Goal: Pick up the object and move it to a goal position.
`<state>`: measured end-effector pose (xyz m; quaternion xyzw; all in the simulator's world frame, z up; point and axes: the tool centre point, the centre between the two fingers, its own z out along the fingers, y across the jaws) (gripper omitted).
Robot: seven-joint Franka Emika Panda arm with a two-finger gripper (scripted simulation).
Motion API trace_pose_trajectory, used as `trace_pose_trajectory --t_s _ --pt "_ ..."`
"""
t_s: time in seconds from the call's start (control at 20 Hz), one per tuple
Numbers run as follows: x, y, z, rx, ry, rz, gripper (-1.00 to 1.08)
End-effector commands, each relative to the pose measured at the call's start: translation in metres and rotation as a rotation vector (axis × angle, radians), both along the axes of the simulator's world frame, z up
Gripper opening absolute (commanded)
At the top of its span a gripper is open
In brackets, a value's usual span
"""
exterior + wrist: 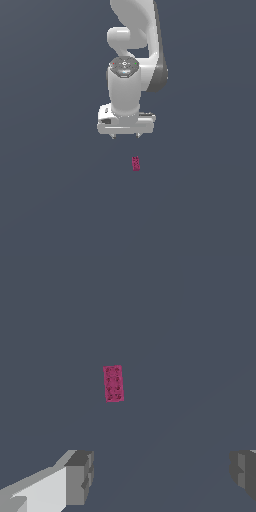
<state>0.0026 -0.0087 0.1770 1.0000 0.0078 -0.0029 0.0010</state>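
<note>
**A:** So where's the block (135,163) sitting compared to the tool (125,136)?

**B:** Not in it. In the exterior view the little magenta-pink block is below the tool and a touch toward the exterior view's right of its midline, roughly under the finger on that side. There's a clear gap of plain dark counter (55,200) between the fingertips and the block, so nothing's touching.

**A:** And the tool itself, open or closed?

**B:** Spread wide. In the wrist view the two fingers (80,476) sit far apart at the edges of the frame with only bare counter (190,331) between them. The block (113,383) is out ahead of the tool (161,472), not between the fingers, and closer to the line of one finger than to the middle of the gap.

**A:** How's the block oriented?

**B:** It's longer than it is wide, way narrower than the tool's spread, and tilted just slightly. The wrist view shows a studded texture on its face. The white arm (131,45) comes straight down above it, tool pointing down.
</note>
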Motion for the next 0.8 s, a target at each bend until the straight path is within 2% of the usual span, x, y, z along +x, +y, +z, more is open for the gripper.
trace_pose_trajectory --t_s 0.0,0.35,0.75 --pt "0.001 0.001 -0.003 0.000 0.001 0.003 1.00" --pt "0.014 0.011 -0.027 -0.003 -0.001 0.020 1.00" --pt "0.035 0.031 -0.078 -0.002 -0.004 0.055 1.00"
